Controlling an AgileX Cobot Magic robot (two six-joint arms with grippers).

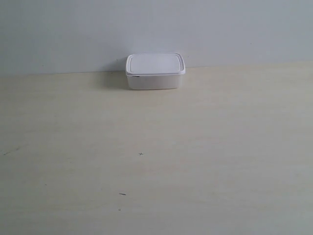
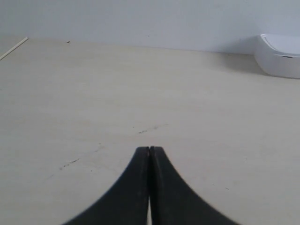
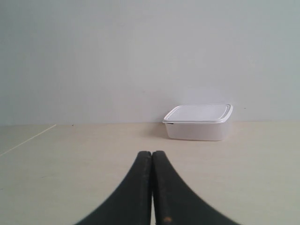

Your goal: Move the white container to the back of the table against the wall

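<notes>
Item: container [image 1: 155, 72]. White, lidded, upright. It stands at the far edge of the table [image 1: 195, 156], at the foot of the wall [image 1: 146, 24]. Its rear side is hidden, so actual contact with the wall cannot be confirmed.

Orientation: the long axis runs along the wall, crosswise in the exterior view. One long side faces out over the open table and the lid is level on top. No skew to the wall line is evident.

Left gripper [image 2: 149, 150]: fingers pressed together, nothing between them. It hangs well above bare table, well apart from the container, which shows only at the frame's edge.

Right gripper [image 3: 152, 153]: fingers likewise pressed together and empty, facing the container's long side from a distance.

Neither arm appears in the exterior view.

Status, as judged: placement looks done or nearly so — at most a closing nudge is left.

Handling note: if a nudge is wanted, the right gripper is better lined up. Push with the closed tips low on the middle of the near long side, slowly, so that the box slides square rather than pivoting — stop at first resistance, since a light box can tip or the lid can pop.
</notes>
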